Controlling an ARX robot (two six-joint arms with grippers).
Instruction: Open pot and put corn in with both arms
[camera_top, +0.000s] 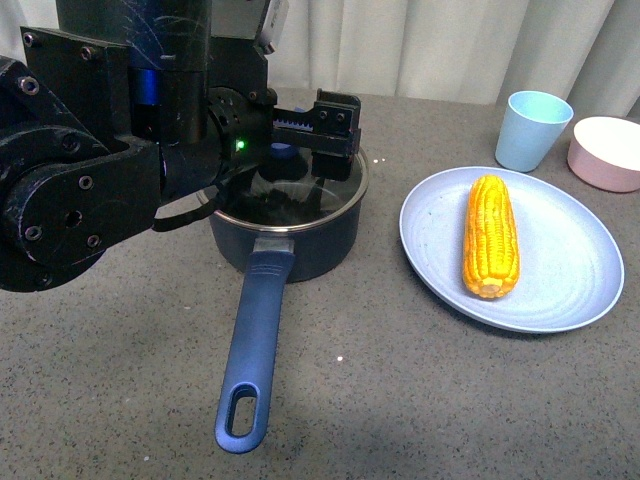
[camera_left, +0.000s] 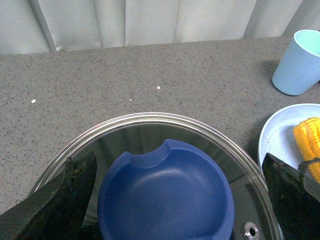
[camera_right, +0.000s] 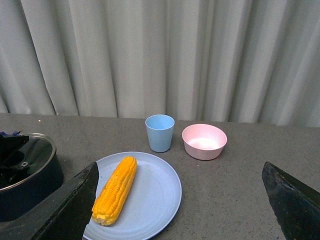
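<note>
The navy pot (camera_top: 300, 250) stands left of centre with its glass lid (camera_top: 330, 195) on and its long blue handle (camera_top: 255, 340) pointing toward me. My left gripper (camera_top: 300, 135) is open right over the lid. In the left wrist view its fingers (camera_left: 65, 200) stand on either side of the blue knob (camera_left: 167, 195) without touching it. The corn (camera_top: 490, 235) lies on a light blue plate (camera_top: 590, 290) to the right. My right gripper (camera_right: 182, 210) is open and empty, above the table short of the plate (camera_right: 155, 195) and the corn (camera_right: 116, 190). It is outside the front view.
A light blue cup (camera_top: 533, 130) and a small pink bowl (camera_top: 607, 152) stand behind the plate at the back right. A curtain hangs behind the table. The left arm's bulk fills the front view's left side. The pot also shows in the right wrist view (camera_right: 27, 175).
</note>
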